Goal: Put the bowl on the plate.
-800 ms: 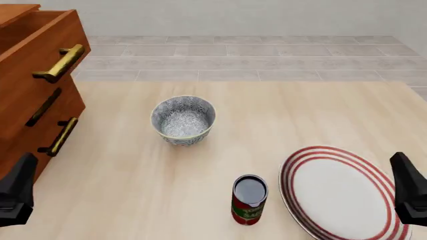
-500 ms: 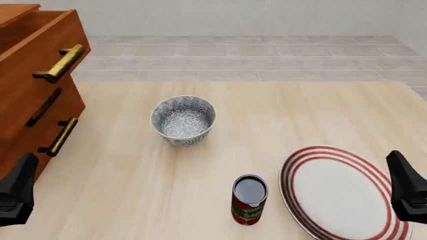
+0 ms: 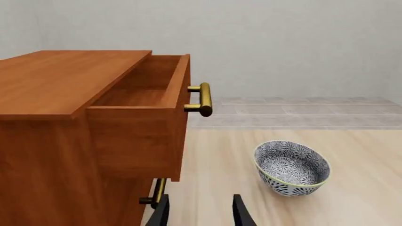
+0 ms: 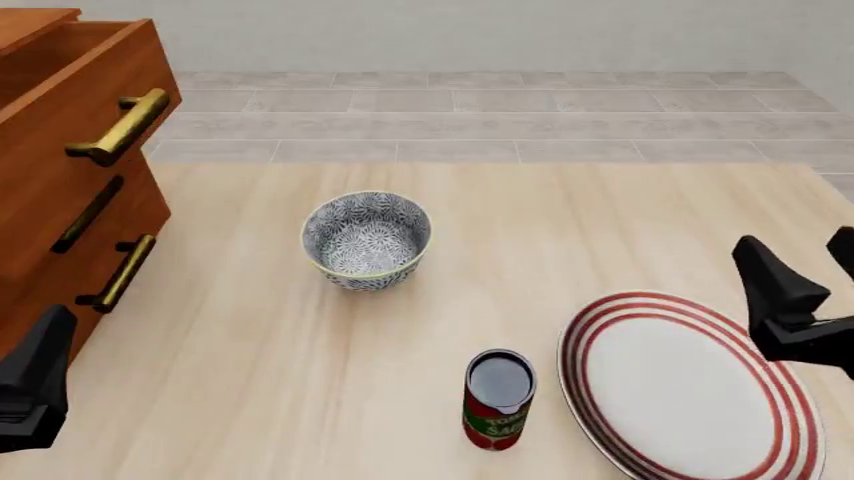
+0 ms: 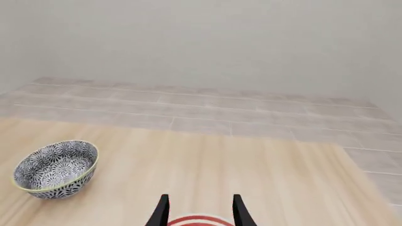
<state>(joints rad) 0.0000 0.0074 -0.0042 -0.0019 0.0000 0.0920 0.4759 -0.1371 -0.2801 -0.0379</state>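
The bowl point(image 4: 367, 238), blue-grey floral with a yellowish rim, stands upright on the table left of centre; it also shows in both wrist views as bowl point(image 3: 292, 168) and bowl point(image 5: 56, 168). The plate point(image 4: 687, 385), white with red rings, lies at the front right, and a sliver of its rim point(image 5: 197, 220) shows in the right wrist view. My right gripper point(image 4: 805, 268) hovers open over the plate's far right edge, with nothing between its fingers point(image 5: 161, 209). My left gripper point(image 4: 34, 385) sits open and empty at the front left, near the dresser; its fingers point(image 3: 242, 214) are apart.
A wooden dresser point(image 4: 67, 150) with brass handles fills the left side, its top drawer point(image 3: 144, 117) pulled open. A red and green can point(image 4: 498, 400) stands upright between bowl and plate, close to the plate's left rim. Tiled floor lies beyond the table's far edge.
My right gripper has risen and moved forward and left, now over the plate's far right rim. The left gripper, bowl, can and plate have not moved.
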